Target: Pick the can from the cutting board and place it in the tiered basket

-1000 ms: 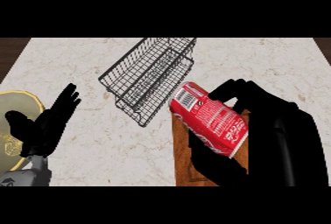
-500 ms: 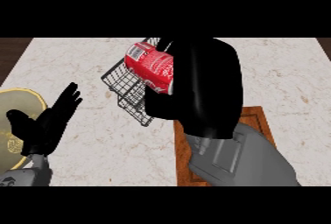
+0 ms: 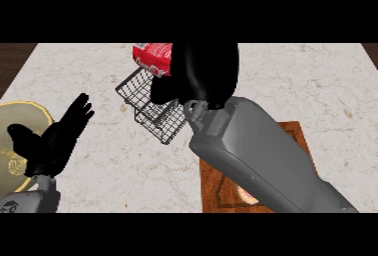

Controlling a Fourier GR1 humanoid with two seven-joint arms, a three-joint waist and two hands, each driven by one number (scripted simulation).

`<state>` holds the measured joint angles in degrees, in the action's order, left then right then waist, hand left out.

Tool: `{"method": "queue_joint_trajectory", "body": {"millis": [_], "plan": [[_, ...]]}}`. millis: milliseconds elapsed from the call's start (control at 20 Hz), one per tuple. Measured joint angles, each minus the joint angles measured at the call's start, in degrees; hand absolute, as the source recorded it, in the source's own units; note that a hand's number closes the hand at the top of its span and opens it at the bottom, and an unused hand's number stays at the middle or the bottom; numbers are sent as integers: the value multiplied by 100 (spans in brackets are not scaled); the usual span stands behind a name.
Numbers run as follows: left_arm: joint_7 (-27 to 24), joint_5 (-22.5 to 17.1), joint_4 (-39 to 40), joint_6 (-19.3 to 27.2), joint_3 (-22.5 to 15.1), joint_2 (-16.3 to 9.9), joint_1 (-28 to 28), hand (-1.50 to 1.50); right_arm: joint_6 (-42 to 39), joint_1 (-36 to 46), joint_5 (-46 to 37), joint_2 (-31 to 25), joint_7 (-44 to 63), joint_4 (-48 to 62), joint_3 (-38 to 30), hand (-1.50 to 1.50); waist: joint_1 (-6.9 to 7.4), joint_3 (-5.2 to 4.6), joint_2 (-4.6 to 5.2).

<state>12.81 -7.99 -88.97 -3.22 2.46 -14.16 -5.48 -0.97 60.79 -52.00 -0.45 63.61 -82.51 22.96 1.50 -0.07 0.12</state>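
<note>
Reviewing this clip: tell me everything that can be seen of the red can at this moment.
The can is red with white lettering and a white patch on its side. Only part of it shows, at the view's upper edge; the right hand curls round it and hides its right part. It is off the cutting board and held over the far end of the dark wire tiered basket, seemingly tilted. Whether it touches the basket cannot be told.

One head view looks steeply down on the table (image 3: pixel 96 165) from close above, forearms entering from the near edge.
</note>
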Motion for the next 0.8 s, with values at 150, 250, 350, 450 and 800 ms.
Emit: {"method": "queue_joint_trajectory", "body": {"millis": [150,250,350,450,800], "plan": [[-6,-11,13,-46,32,-10,0,0,253,123,97,2,-82,424,83,150,-6,1,0],[-119,45,97,-45,18,36,18,0,378,278,123,4,-142,728,71,150,-15,2,2],[-171,112,37,-13,-40,99,107,0,634,277,101,7,-228,1086,140,150,0,2,4],[-207,152,99,1,-25,110,77,0,848,313,67,9,-292,1377,182,150,-10,2,6],[-78,46,15,-114,107,24,57,0,1787,500,-224,14,-538,2168,147,150,-4,3,10]]}}
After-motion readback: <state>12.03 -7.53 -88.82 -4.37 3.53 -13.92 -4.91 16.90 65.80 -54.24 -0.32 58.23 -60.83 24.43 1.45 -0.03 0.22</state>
